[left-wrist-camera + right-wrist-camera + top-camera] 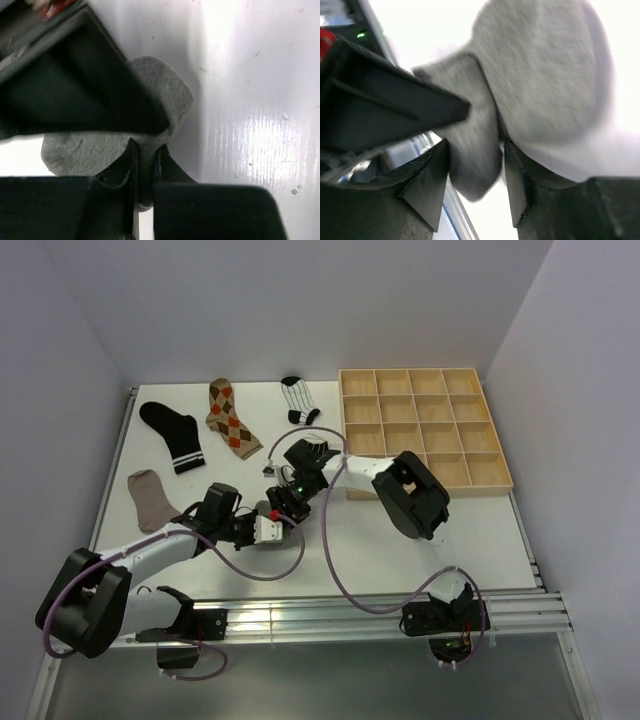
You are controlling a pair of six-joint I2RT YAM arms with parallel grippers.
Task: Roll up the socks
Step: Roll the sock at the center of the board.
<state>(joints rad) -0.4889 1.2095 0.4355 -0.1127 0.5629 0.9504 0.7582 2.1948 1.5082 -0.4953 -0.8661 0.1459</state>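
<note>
A plain grey sock (175, 95) lies bunched on the white table between my two grippers; the arms mostly hide it in the top view. My left gripper (146, 152) is shut on a fold of its fabric. My right gripper (476, 150) stands open, with a hanging fold of the grey sock (545, 75) loose between its fingers. In the top view the left gripper (273, 525) and right gripper (287, 498) meet nose to nose. Other socks lie flat behind: black with white bands (172, 435), argyle (232, 418), striped (298, 398), taupe (152, 498).
A wooden grid tray (425, 430) sits at the back right, close to the right arm's elbow (412, 495). Pink cables loop over the table in front of the grippers. White walls close in the back and both sides.
</note>
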